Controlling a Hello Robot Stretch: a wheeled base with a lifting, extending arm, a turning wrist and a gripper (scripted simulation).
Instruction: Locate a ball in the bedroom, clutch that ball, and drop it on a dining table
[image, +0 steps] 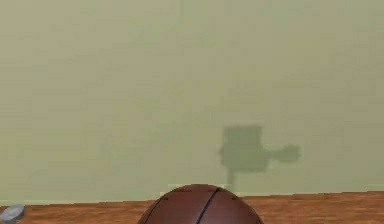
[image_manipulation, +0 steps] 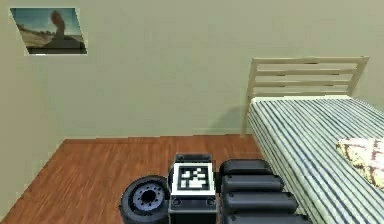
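A brown ball (image: 200, 206) with dark seam lines, like a basketball, rises from the forward view's bottom edge at the middle. It is close in front of a pale green wall. In the arm side view the dark arm (image_manipulation: 250, 190) lies low at the bottom edge, with a white marker square (image_manipulation: 195, 178) on its end. Left of the marker sits the gripper (image_manipulation: 147, 198) as a dark round body over the wooden floor. Its far end cannot be made out, so I cannot tell whether it holds anything.
A bed (image_manipulation: 315, 140) with a striped cover, a pale slatted headboard (image_manipulation: 305, 78) and a patterned pillow (image_manipulation: 365, 155) fills the arm side view's right. A framed picture (image_manipulation: 50, 30) hangs on the wall at upper left. Wooden floor (image_manipulation: 110, 160) lies between. A small grey thing (image: 10, 213) sits at the forward view's bottom left.
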